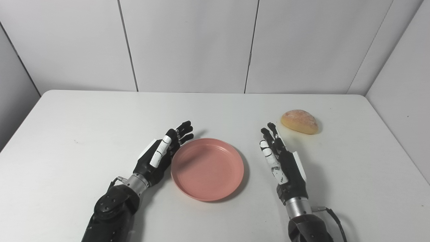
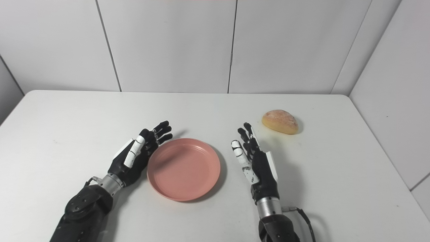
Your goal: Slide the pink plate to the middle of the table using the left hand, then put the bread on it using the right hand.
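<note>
The pink plate point(image 1: 207, 168) lies flat near the middle of the white table point(image 1: 67, 134). My left hand point(image 1: 163, 152) is open, fingers stretched out, right beside the plate's left rim; whether it touches the rim I cannot tell. My right hand point(image 1: 280, 158) is open and empty, palm facing left, to the right of the plate and apart from it. The bread point(image 1: 299, 121), a golden rounded loaf, rests on the table at the back right, a little beyond the right hand's fingertips. The bread also shows in the right eye view point(image 2: 280, 121).
White wall panels point(image 1: 188, 43) stand behind the table and along its right side. The table's far edge runs just below the panels. Bare tabletop lies to the left of the left arm and around the bread.
</note>
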Tool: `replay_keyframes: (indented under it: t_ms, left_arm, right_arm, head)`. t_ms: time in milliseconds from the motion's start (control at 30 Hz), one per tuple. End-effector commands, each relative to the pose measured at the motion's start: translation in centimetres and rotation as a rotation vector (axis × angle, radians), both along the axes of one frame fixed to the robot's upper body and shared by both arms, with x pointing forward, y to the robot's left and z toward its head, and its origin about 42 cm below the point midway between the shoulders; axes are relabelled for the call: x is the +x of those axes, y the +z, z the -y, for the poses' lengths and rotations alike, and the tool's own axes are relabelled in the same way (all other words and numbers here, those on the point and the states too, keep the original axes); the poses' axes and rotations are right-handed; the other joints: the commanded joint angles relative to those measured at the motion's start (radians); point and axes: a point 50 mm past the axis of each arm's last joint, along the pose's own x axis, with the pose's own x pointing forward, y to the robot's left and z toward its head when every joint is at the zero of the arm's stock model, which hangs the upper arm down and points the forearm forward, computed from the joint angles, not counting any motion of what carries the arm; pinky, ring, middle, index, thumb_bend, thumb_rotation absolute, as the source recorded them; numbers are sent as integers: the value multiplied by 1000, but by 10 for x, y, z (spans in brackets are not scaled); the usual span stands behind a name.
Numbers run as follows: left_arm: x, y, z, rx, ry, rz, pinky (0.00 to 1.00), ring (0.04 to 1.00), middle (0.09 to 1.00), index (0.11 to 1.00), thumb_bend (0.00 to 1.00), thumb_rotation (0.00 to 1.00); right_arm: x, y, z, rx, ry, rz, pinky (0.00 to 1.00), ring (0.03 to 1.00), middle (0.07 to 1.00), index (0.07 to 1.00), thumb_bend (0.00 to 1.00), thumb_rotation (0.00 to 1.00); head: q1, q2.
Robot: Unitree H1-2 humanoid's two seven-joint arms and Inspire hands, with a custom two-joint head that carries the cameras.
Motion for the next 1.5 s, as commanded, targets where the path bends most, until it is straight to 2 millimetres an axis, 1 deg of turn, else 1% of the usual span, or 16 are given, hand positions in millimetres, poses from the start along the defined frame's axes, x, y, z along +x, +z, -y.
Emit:
replay_keyframes:
  t_ms: [0, 167, 233, 400, 500, 633, 767, 833, 867, 933, 1000, 1167, 1267, 1300, 1367, 1467]
  left_arm:
    - [3, 12, 8, -1, -10, 36, 932, 971, 976, 925, 778, 918]
    - [3, 5, 4, 53, 34, 64, 958, 996, 998, 952, 771, 940]
    - [4, 2, 3, 60, 78, 73, 993, 1000, 1000, 968, 722, 960]
    - [3, -2, 2, 40, 188, 119, 1000, 1000, 1000, 970, 703, 949]
    - [1, -3, 5, 20, 237, 139, 1000, 1000, 1000, 985, 685, 929]
    - [-3, -2, 9, 12, 291, 154, 1000, 1000, 1000, 1000, 682, 967]
    - [-5, -2, 16, -37, 322, 137, 1000, 1000, 1000, 1000, 674, 961]
    - [-7, -1, 20, -65, 343, 132, 1000, 1000, 1000, 1000, 668, 962]
    - [-7, -1, 22, -72, 350, 133, 1000, 1000, 1000, 1000, 666, 963]
    - [-8, -3, 24, -78, 358, 132, 1000, 1000, 1000, 1000, 664, 974]
    - [-9, -4, 26, -80, 361, 130, 1000, 1000, 1000, 1000, 666, 989]
    - [-10, -6, 29, -81, 354, 98, 1000, 1000, 1000, 1000, 671, 1000]
    - [-13, -6, 29, -83, 355, 90, 1000, 1000, 1000, 1000, 666, 1000]
    - [-13, -6, 29, -86, 354, 89, 1000, 1000, 1000, 1000, 661, 1000]
    - [-13, -5, 28, -93, 352, 90, 1000, 1000, 1000, 1000, 662, 997]
    - [-12, -5, 26, -87, 354, 95, 1000, 1000, 1000, 1000, 664, 998]
  right_arm:
    - [5, 18, -2, 2, 3, 104, 1000, 972, 928, 966, 604, 771]
    - [4, 18, 0, 4, 0, 103, 1000, 971, 925, 964, 591, 767]
    - [5, 18, 2, 4, 0, 107, 1000, 969, 927, 965, 590, 766]
    - [7, 18, 9, 4, 0, 113, 1000, 973, 937, 975, 590, 766]
    - [8, 17, 14, -2, -8, 112, 1000, 977, 947, 983, 595, 778]
    - [10, 18, 23, -9, -22, 123, 1000, 976, 949, 983, 590, 776]
    - [12, 18, 29, -17, -37, 130, 1000, 968, 945, 971, 600, 781]
    - [13, 17, 33, -24, -39, 133, 1000, 975, 956, 977, 603, 788]
    - [13, 16, 36, -26, -42, 131, 1000, 977, 958, 978, 604, 789]
    - [14, 13, 41, -31, -52, 126, 1000, 979, 959, 980, 613, 789]
    - [16, 12, 46, -37, -68, 123, 1000, 979, 957, 977, 632, 794]
    - [22, 15, 57, -64, -108, 138, 1000, 964, 957, 972, 610, 796]
    - [24, 23, 66, -118, -131, 172, 1000, 969, 962, 986, 604, 821]
    - [25, 26, 69, -149, -142, 184, 1000, 973, 960, 991, 607, 813]
    - [27, 32, 75, -237, -173, 200, 999, 972, 957, 996, 599, 842]
    - [29, 39, 83, -352, -210, 209, 951, 949, 951, 974, 616, 818]
  head:
    - [2, -3]
    - [5, -11]
    - [7, -13]
    - [19, -14]
    - [28, -18]
    - [28, -19]
    - [34, -22]
    - [34, -28]
    - [34, -51]
    - [35, -61]
    - [37, -62]
    - [29, -63]
    - [9, -62]
    - [6, -61]
    - [2, -63]
    - [1, -66]
